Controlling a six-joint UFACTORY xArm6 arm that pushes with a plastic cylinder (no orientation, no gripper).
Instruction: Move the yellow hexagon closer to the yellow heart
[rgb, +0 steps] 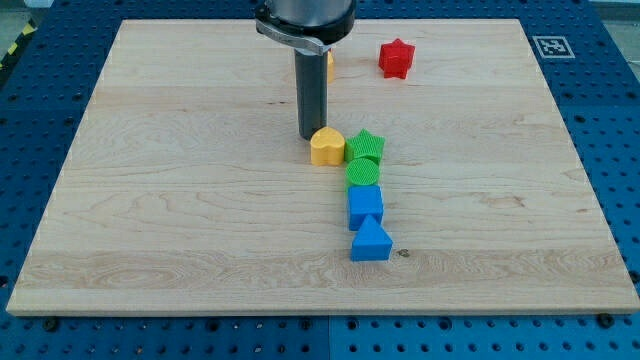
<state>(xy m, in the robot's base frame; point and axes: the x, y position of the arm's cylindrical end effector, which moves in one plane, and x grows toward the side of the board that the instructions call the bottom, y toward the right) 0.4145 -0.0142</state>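
My tip (309, 136) stands on the wooden tabletop (180, 200), just beside the upper left edge of the yellow heart (327, 146); contact cannot be confirmed. The arm carries no hand, only the dark rod, so there is no opening or grasp to report. A yellow block (329, 65), presumably the yellow hexagon, shows as a sliver behind the rod near the view's top, well apart from the heart; its shape cannot be made out. The green star (366, 146) touches the heart's right side. Below it run the green cylinder (363, 172), the blue block (365, 206) and the blue triangle (371, 242), in a close column. The red star (396, 58) sits alone at the view's top right.
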